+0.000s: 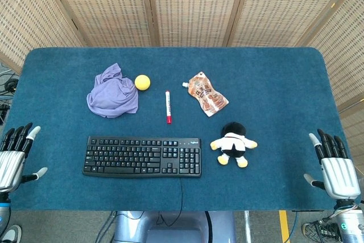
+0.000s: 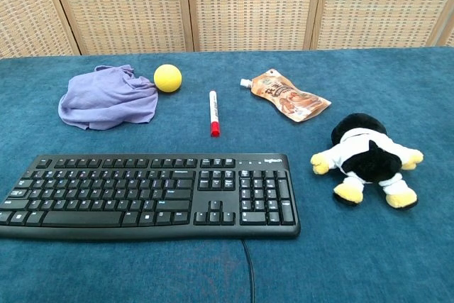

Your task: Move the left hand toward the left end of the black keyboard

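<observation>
Left robot hand [image 1: 12, 157] (fingers spread) well left of keyboard [image 1: 142, 156]

The black keyboard [image 1: 142, 156] lies flat on the blue cloth, long side across, keys up, a thin cable running off its near edge. Its left end sits well to the right of the left hand [image 1: 12, 159], not touching it. That hand is empty, fingers spread, at the table's left edge.

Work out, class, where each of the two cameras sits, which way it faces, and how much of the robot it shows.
Head view: high above, looking steeply down on the table; left hand and right hand show at its edges.
Chest view: low at the near edge, facing across; no hands show.
Both share the black keyboard, plush toy and marker.
</observation>
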Available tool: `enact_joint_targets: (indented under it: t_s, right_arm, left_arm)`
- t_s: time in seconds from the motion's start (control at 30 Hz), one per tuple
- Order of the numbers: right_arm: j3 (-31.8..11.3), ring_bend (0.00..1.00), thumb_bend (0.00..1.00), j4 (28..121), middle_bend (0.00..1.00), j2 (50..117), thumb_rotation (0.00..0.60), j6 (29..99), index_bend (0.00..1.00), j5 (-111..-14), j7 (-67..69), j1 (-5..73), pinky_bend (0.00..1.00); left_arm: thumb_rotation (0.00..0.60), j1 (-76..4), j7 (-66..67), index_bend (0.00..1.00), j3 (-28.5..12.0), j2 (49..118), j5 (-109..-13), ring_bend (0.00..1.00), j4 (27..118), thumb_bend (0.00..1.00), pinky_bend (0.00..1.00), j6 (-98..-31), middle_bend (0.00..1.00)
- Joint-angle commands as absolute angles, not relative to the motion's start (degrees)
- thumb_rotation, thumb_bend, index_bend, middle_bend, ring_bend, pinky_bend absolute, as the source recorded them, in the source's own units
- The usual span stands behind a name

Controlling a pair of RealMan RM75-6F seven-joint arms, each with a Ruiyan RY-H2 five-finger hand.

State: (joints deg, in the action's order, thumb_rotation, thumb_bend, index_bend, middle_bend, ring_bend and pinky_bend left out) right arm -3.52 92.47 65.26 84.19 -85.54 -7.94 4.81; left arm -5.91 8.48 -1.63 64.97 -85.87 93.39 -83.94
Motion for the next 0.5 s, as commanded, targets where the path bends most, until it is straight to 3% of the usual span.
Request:
enact_joint_targets:
  t_s: [0.03,0.17,0.23,0.33,0.5]
  right_arm:
    - [-3.45,0.00,0.00,92.47,0.00,65.26,0.600,84.04,0.00,-85.55,-7.92,4.86,0.00]
    - [-3.42,0.00,0.00,92.42,0.00,65.24,0.600,83.77,0.00,-85.47,-7.73,4.94,0.00]
    - [-3.44,0.00,0.00,92.45,0.00,65.19,0.600,83.71,0.00,-85.41,-7.57,4.96,0.00]
    - [-3.51,0.00,0.00,92.52,0.00,65.05,0.600,83.77,0.00,-85.26,-7.17,4.90,0.00]
    - [-3.61,0.00,0.00,92.55,0.00,64.89,0.600,83.79,0.00,-85.07,-6.72,4.85,0.00]
  left_arm:
    - [0.600,-5.76,8.67,0.00,-1.59,65.00,-86.01,0.00,93.50,0.00,0.00,-84.29,0.00]
    - [0.600,-5.59,9.35,0.00,-1.48,65.15,-86.66,0.00,93.87,0.01,0.00,-84.98,0.00]
    - [0.600,-5.55,9.64,0.00,-1.36,65.22,-87.19,0.00,94.13,0.06,0.00,-85.29,0.00]
    - [0.600,-5.42,10.62,0.00,-1.11,65.73,-88.40,0.09,94.36,0.23,0.09,-86.14,0.09]
    - [0.600,-5.19,14.91,0.00,-0.98,68.09,-89.25,0.32,94.17,0.54,0.24,-87.12,0.33]
